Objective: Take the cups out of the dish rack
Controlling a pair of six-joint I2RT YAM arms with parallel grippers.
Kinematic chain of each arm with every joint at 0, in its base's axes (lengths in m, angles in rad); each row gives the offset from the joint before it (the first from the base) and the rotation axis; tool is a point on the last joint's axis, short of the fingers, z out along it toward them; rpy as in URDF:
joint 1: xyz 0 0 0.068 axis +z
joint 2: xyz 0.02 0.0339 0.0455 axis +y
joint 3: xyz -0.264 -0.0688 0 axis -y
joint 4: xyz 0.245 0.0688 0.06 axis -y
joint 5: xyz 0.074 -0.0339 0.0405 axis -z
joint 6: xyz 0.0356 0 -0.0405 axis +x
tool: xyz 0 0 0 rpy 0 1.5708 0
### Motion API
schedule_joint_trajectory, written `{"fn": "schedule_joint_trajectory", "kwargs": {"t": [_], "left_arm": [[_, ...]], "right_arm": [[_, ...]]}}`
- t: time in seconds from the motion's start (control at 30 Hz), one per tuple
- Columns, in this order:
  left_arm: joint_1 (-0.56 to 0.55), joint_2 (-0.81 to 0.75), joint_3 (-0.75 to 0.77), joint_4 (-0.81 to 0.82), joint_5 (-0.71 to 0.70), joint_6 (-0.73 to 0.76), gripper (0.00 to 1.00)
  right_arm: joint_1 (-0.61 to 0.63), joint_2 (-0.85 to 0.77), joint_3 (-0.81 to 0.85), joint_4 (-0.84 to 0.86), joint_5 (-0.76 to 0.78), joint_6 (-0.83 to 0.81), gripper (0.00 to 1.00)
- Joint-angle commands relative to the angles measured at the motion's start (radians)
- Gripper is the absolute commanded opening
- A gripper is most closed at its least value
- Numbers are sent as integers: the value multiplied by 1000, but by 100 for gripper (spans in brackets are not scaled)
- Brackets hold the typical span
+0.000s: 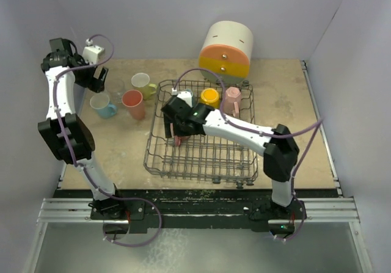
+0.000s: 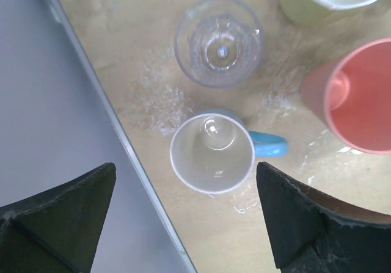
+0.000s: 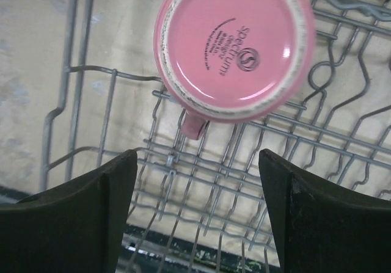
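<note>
Hovering inside the dish rack (image 1: 150, 154), the right gripper (image 3: 197, 175) has its jaws spread wide and grasps nothing. Just ahead of its fingertips a pink mug (image 3: 235, 41) sits upside down on the wires, base up and long axis upright, its small handle pointing back toward the gap between the fingers. The coming move turns on that: the mug lies forward of the gripper, not yet between the fingers, so the gripper likely has to advance before it closes. The rack's raised side wall stands near, to the left of the left finger, which leaves little sideways room; the open way out looks to be straight up. Beyond the gripper, at the rack's far end, wait a yellow mug (image 1: 209, 96) and another pink mug (image 1: 232, 99). The left gripper (image 2: 184, 175) is well apart, released, above a blue mug (image 2: 211, 154) and a clear glass (image 2: 219, 41) on the table, so the right arm is nearer.
</note>
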Motion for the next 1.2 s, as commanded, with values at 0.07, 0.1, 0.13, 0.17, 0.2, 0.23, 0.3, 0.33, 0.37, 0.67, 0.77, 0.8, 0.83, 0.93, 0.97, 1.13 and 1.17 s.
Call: {"fn": "schedule_joint_trajectory", "kwargs": {"t": [0.07,0.1,0.13,0.17,0.2,0.23,0.3,0.33,0.37,0.67,0.77,0.8,0.83,0.93,0.97,1.13,1.17], "left_arm": [[2,-159,62,-46,142,-43,99],[2,-164,66,-57,155,-43,99],[2,-169,76,-78,170,-40,99],[3,-172,85,-99,188,-34,99],[2,-175,88,-115,201,-29,99],[2,-177,88,-128,216,-28,99],[3,-182,79,-144,243,-29,99],[2,-185,68,-147,256,-31,99],[3,-189,56,-147,265,-33,99],[1,-207,16,-168,293,-15,99],[1,-212,17,-171,302,-17,99],[2,-214,17,-171,305,-17,99],[1,-218,17,-173,309,-18,99],[1,-228,16,-182,323,-7,99],[1,-232,14,-186,329,-1,99],[-12,-251,-18,-191,360,25,99],[-18,-254,-28,-190,366,28,99]], "right_arm": [[38,105,74,-70,151,-18,78],[39,115,76,-66,158,-17,76],[39,125,77,-64,169,-18,74],[41,135,78,-61,177,-19,72],[41,143,81,-57,186,-20,70],[42,150,82,-50,197,-24,68],[42,163,82,-30,209,-32,64],[44,171,83,-20,216,-37,62],[46,176,82,-11,224,-39,60],[49,218,55,27,247,-28,43],[50,223,42,47,248,-27,41],[50,226,42,50,250,-27,40],[49,226,42,51,253,-27,38],[50,212,46,51,267,-28,25],[50,202,46,51,273,-28,20],[50,127,50,33,282,-24,0],[51,104,53,30,279,-24,0]]}}
